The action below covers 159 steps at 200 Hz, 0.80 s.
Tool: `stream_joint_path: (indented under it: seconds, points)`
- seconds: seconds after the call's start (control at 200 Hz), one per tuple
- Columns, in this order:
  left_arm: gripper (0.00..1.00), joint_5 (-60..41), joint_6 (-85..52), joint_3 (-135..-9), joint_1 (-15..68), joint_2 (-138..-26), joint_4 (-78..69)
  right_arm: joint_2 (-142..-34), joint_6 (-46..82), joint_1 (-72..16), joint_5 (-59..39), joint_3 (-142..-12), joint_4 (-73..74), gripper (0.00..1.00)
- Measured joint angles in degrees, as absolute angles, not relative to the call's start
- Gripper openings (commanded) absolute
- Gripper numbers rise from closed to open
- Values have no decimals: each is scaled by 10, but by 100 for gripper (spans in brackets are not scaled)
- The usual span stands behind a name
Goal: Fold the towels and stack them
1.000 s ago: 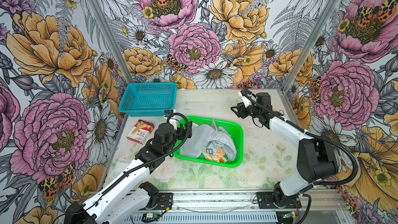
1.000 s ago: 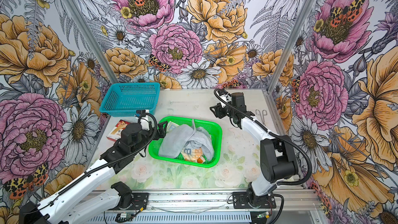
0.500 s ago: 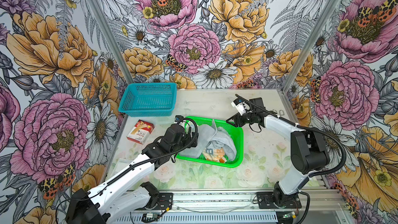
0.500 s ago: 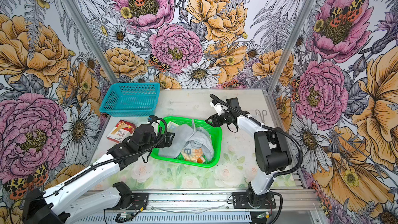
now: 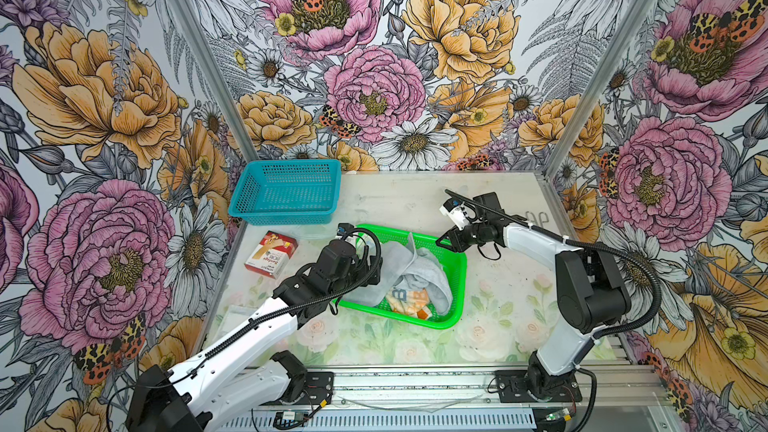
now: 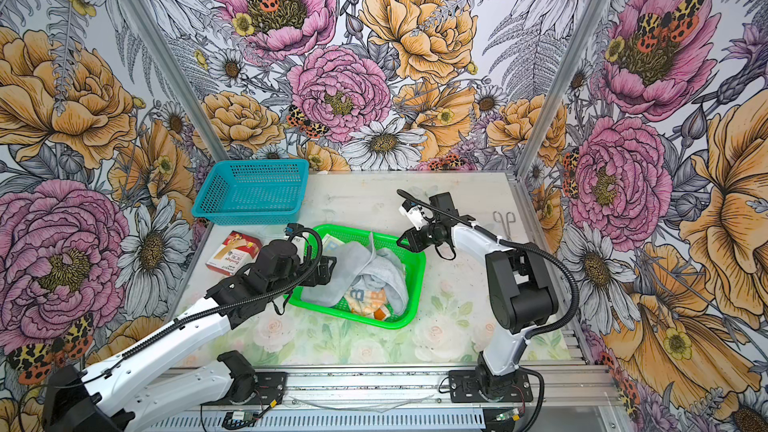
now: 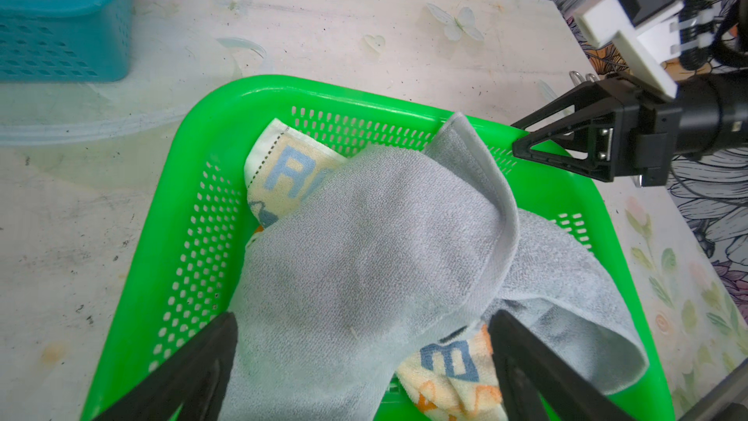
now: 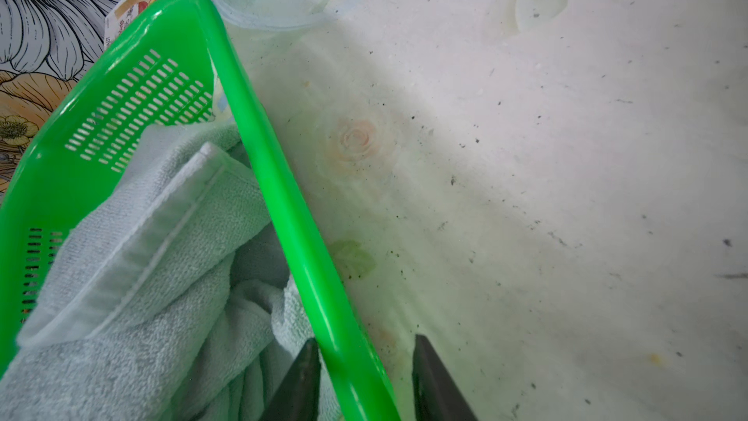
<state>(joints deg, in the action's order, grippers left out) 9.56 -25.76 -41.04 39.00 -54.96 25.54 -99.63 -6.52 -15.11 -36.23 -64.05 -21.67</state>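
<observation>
Left gripper (image 7: 362, 317) reads wide open: in the left wrist view we see its two black fingers (image 7: 194, 366) spread to either side of the grey towel (image 7: 364, 236), low over it. Whether the fingers touch the cloth we cannot tell.

Right gripper (image 8: 364, 342), narrower gap. In the right wrist view one finger sits inside the green basket (image 8: 283, 196) against its rim and the other sits outside, with a sliver of table showing between that finger and the rim. We record it as astride the rim and not clamped.

Towels: both are inside the green basket (image 5: 462, 284), near the middle of the table (image 5: 395, 201). In both top views the grey towel (image 5: 399, 259) lies crumpled on top, one hemmed corner standing up near the far rim. The cream towel (image 5: 405, 299) with blue and orange letters lies under it, showing at the near end and, in the left wrist view, at the far corner (image 7: 283, 172).

Also noted in a top view: teal basket (image 5: 286, 197) at the far left of the table, and red-and-white box (image 5: 271, 254) between it and the left arm, apart from the green basket.
</observation>
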Motion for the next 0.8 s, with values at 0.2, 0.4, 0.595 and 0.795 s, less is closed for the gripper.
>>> stream_joint_path:
  seconds: [0.2, 0.4, 0.595, 0.795]
  points:
    - [98, 96, -256, -410, 390, -537, 255, -967, -51, -159, -299, -617, -217, 26]
    - [98, 96, -256, -410, 390, -537, 253, -919, -34, -163, -267, -578, -224, 0]
    - [98, 96, -251, -410, 390, -544, 236, -856, -10, -163, -190, -543, -225, 0]
    - [98, 90, -245, -412, 390, -569, 211, -808, -2, -103, -166, -522, -230, 0]
